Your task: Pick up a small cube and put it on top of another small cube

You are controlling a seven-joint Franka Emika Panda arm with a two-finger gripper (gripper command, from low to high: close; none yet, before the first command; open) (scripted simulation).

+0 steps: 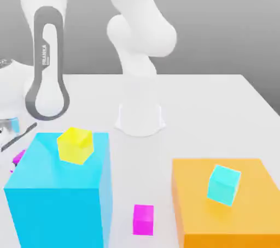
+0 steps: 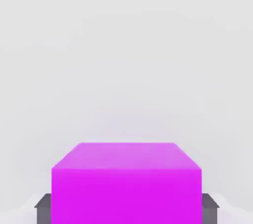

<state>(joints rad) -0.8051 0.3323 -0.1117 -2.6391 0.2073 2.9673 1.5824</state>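
Towering blue block (image 1: 60, 187) and orange block (image 1: 229, 203) flank the second magenta cube (image 1: 143, 219), which sits bare on the table, so stacking remains. The gripper (image 2: 126, 207) clamps the small cube (image 2: 126, 181) square between its fingers (image 2: 43, 207); being a cube, it has no long axis.

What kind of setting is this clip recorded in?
Likely a simulated tabletop test scene: a plain white table, flat-coloured blocks such as the big blue block and orange block, and a white robot arm.
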